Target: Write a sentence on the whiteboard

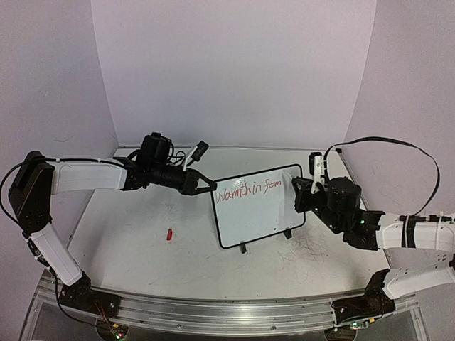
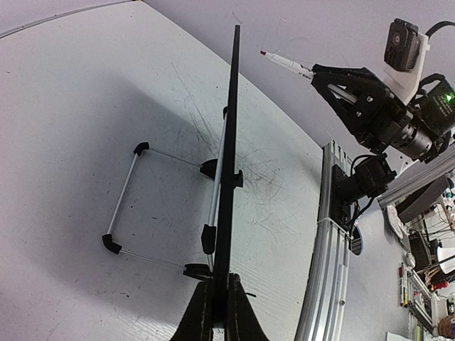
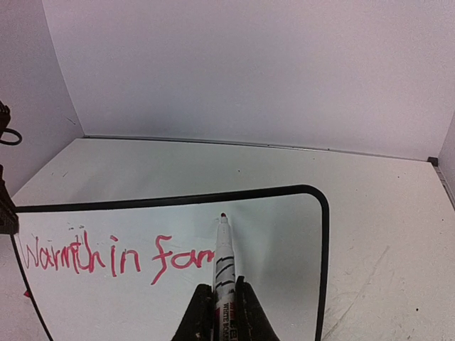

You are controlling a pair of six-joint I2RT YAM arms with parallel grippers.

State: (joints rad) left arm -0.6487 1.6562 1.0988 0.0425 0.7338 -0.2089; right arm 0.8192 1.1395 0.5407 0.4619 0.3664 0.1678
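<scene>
The whiteboard (image 1: 259,213) stands tilted on its clip feet mid-table, and in the left wrist view I see the whiteboard (image 2: 231,142) edge-on. The sentence (image 1: 249,190) in red reads "Warmth in fam" along the top line, and the same sentence (image 3: 114,259) shows in the right wrist view. My left gripper (image 1: 211,186) (image 2: 222,284) is shut on the board's left edge. My right gripper (image 1: 302,193) (image 3: 222,288) is shut on a white marker (image 3: 224,259) (image 2: 288,64). Its red tip points just right of "fam" and hangs a little off the board face (image 3: 284,241).
A small red cap (image 1: 169,234) lies on the table left of the board. The board's wire stand (image 2: 124,206) reaches out behind it. A metal rail (image 1: 213,312) runs along the near table edge. Walls close the back and sides.
</scene>
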